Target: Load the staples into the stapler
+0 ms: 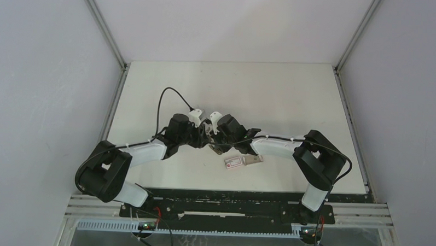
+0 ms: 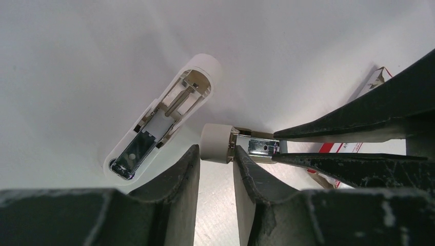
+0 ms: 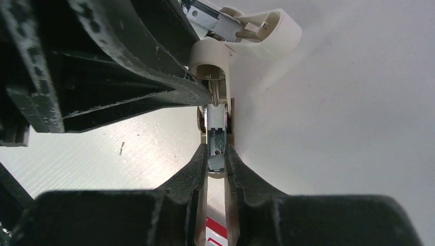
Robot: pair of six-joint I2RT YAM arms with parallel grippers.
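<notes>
The white stapler lies swung open between my two grippers above the table centre [image 1: 209,135]. Its white lid [image 2: 164,115] is folded back with the metal inside facing up. My left gripper [image 2: 215,154] is opening at the stapler's white rounded end [image 2: 215,142]. My right gripper [image 3: 216,154] comes in from the opposite side and is shut on the stapler's shiny metal inner arm [image 3: 216,138], which also shows in the left wrist view [image 2: 262,148]. I cannot make out the staples strip as a separate thing; a small grey piece [image 3: 216,163] sits at the arm's end.
The pinkish-red-and-white box [image 1: 235,162] with its tan tray lies on the table just near-right of the grippers; it also shows in the left wrist view [image 2: 349,148]. One loose staple [image 3: 121,148] lies on the table. Grey walls enclose the white table [image 1: 293,98].
</notes>
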